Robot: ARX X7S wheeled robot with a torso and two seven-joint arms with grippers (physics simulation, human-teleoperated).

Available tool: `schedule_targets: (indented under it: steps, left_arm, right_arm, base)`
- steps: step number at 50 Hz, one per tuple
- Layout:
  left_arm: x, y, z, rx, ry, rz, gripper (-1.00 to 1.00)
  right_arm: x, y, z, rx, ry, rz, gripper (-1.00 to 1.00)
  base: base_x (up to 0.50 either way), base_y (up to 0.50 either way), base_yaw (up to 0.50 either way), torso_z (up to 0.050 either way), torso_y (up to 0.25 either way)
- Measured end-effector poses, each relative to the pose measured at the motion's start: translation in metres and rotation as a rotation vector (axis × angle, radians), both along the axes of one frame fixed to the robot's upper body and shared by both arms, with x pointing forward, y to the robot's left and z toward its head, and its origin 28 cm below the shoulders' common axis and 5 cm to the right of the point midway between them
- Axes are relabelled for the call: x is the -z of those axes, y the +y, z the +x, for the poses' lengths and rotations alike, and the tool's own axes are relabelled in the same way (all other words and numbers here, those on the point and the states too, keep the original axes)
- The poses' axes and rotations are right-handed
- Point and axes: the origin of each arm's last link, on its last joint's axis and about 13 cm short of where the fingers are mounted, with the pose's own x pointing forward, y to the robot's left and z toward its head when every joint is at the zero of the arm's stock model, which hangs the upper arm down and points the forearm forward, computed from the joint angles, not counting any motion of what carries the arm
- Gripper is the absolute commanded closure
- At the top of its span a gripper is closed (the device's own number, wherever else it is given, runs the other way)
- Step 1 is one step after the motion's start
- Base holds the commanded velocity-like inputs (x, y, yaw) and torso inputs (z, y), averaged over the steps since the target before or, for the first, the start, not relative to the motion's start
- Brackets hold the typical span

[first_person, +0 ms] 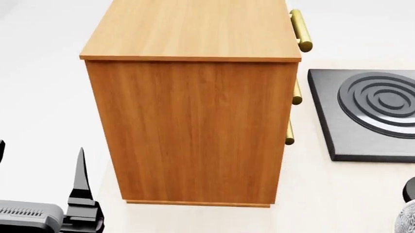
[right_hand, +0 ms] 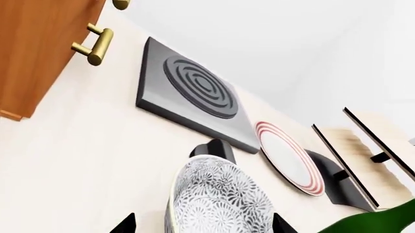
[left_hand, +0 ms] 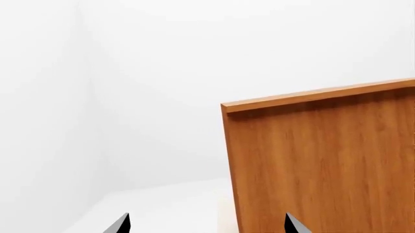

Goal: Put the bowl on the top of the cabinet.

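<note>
The bowl (right_hand: pixel 220 199), white with a dense grey leaf pattern, lies between the fingertips of my right gripper (right_hand: pixel 204 225). The gripper is open, with a gap on one side of the bowl. In the head view only a sliver of the bowl (first_person: pixel 408 218) shows at the bottom right corner. The cabinet (first_person: pixel 194 121) is a tall orange-brown box with a bare flat top (first_person: pixel 194 24) and brass handles (first_person: pixel 300 29). My left gripper (left_hand: pixel 209 225) is open and holds nothing, low beside the cabinet's side wall (left_hand: pixel 324 165).
A black hob plate with raised rings (first_person: pixel 376 111) lies to the right of the cabinet. Beyond the bowl are a small black object (right_hand: pixel 214 148), a red-rimmed white plate (right_hand: pixel 288 158), a pale wooden rack (right_hand: pixel 363 155) and a green bottle (right_hand: pixel 382 221).
</note>
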Motion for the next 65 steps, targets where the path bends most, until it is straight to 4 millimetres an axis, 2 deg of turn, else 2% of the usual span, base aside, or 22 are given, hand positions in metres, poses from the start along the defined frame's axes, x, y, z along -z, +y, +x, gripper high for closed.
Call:
schedule_targets:
  steps: [28,65]
  left_arm:
    - [-0.001,-0.001,-0.001,0.001,-0.002,0.002,-1.0]
    - [-0.001,-0.003,-0.002,0.006,-0.003,0.003,-1.0]
  right_arm:
    - [0.023,-0.004,0.0,0.01,0.058,0.019,-1.0]
    - [0.035,-0.011,0.009,0.021,0.082,0.003,-1.0]
  base:
    - [0.0,0.0,0.0,0.0,0.0]
    - [0.0,0.0,0.0,0.0,0.0]
